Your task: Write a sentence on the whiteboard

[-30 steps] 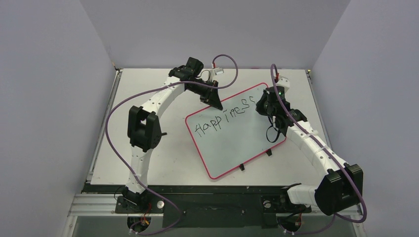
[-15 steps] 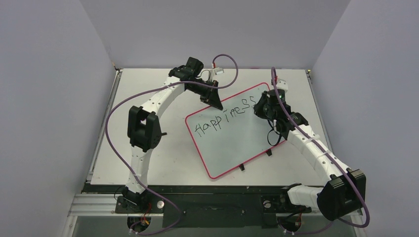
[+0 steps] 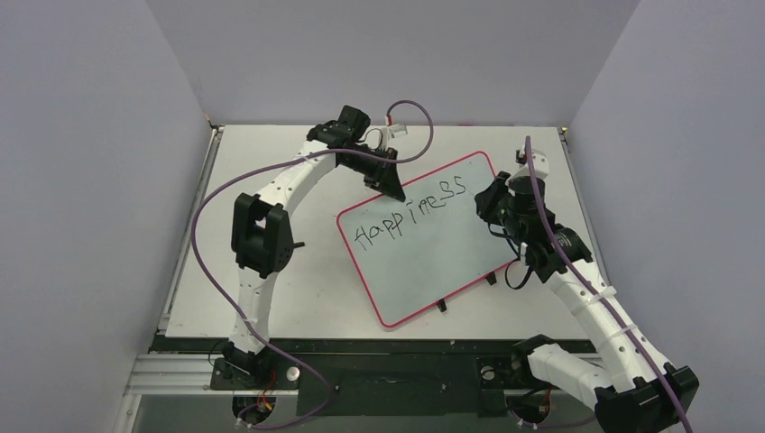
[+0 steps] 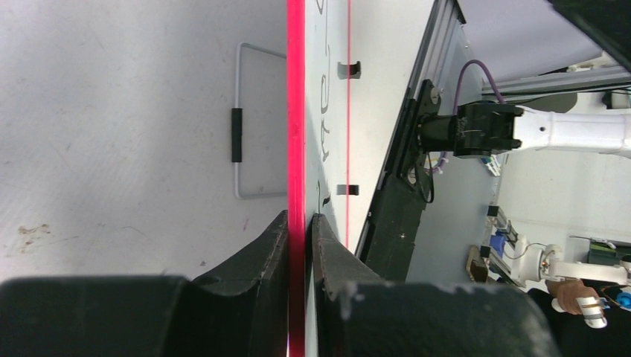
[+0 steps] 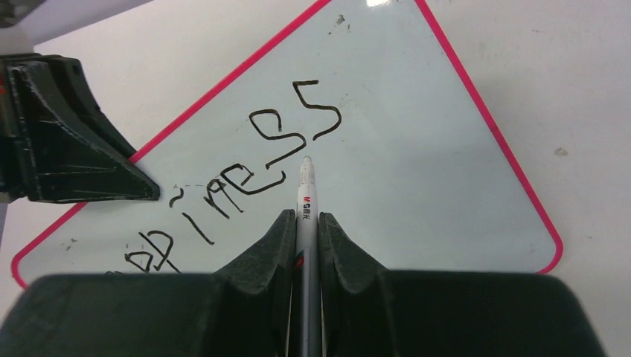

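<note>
The whiteboard (image 3: 433, 266) lies slanted on the table, with a red rim. The sentence (image 3: 410, 212) on it reads "happiness" in one slanted black line. My left gripper (image 3: 394, 191) is shut on the board's far left rim; in the left wrist view the red rim (image 4: 296, 111) runs between the closed jaws of my left gripper (image 4: 300, 223). My right gripper (image 3: 494, 200) is shut on a white marker (image 5: 306, 197), seen in the right wrist view (image 5: 305, 219). The marker tip points at the board (image 5: 424, 171) just below the last letters (image 5: 298, 130). I cannot tell whether it touches.
Two small black tabs (image 3: 442, 307) sit on the board's near edge. A white wire loop with a black sleeve (image 4: 236, 134) lies on the table beside the board. Purple cables (image 3: 203, 216) arc over both arms. Grey walls enclose the table on three sides.
</note>
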### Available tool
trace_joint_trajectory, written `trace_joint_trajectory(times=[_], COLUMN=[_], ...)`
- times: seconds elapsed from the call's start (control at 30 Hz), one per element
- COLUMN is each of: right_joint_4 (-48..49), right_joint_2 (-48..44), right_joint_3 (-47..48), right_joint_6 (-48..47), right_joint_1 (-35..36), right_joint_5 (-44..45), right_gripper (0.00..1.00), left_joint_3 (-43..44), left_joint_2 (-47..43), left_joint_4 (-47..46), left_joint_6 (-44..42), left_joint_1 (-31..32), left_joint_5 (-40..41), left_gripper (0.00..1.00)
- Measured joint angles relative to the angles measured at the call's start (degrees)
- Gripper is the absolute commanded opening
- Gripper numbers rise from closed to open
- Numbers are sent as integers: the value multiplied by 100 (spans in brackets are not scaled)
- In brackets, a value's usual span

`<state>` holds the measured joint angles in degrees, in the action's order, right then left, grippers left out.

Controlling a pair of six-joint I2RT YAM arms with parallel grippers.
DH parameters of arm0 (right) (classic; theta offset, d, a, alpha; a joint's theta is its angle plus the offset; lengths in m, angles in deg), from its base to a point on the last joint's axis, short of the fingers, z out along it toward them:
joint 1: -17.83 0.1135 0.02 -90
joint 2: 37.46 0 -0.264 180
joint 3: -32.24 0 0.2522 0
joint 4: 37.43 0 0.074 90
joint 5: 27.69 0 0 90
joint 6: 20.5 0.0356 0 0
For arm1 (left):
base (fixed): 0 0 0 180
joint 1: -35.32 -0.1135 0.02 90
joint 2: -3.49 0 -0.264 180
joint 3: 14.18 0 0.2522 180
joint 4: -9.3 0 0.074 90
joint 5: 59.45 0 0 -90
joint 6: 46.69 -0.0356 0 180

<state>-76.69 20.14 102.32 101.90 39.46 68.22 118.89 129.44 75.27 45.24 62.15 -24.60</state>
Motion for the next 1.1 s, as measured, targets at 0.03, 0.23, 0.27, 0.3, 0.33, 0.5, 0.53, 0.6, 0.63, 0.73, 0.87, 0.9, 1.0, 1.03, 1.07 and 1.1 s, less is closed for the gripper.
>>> trace_joint_trajectory(times=[0.03,0.23,0.27,0.3,0.33,0.5,0.53,0.6,0.63,0.73,0.87,0.9,1.0,1.03,1.07,1.1], right_joint_4=[-26,-201,-225,-240,-247,-275,-284,-291,-291,-295,-295,-297,-299,-299,-304,-308], right_joint_2=[-76,-190,-190,-195,-203,-271,-286,-291,-291,-304,-337,-352,-387,-398,-407,-411], right_joint_3=[0,0,0,-2,-11,-61,-74,-90,-96,-105,-105,-107,-107,-107,-107,-107], right_joint_6=[0,-2,0,0,-2,0,0,0,0,0,-2,-2,-2,-2,-4,-4], right_joint_1=[22,61,61,61,61,90,90,92,92,92,92,92,92,92,92,92], right_joint_5=[24,72,72,72,72,72,72,72,72,72,72,72,72,72,74,74], right_gripper=[0,0,0,0,0,0,0,0,0,0,0,0,0,0,0,0], left_joint_3=[-35,-313,-334,-343,-358,-372,-372,-372,-372,-372,-372,-372,-372,-372,-372,-380], left_joint_2=[-2,-26,-33,-35,-39,-52,-55,-59,-59,-59,-59,-59,-59,-59,-66,-72], left_joint_4=[-26,-289,-317,-334,-358,-393,-402,-420,-446,-498,-533,-535,-544,-555,-573,-597], left_joint_6=[-22,-107,-118,-133,-155,-236,-240,-243,-240,-238,-232,-229,-219,-219,-219,-216], left_joint_1=[-7,-70,-72,-70,-70,-68,-70,-72,-74,-76,-83,-87,-111,-120,-136,-149], left_joint_5=[28,81,92,116,138,214,227,236,240,247,258,267,280,291,299,313], left_gripper=[12,17,19,20,21,27,28,32,34,38,42,43,43,44,44,44])
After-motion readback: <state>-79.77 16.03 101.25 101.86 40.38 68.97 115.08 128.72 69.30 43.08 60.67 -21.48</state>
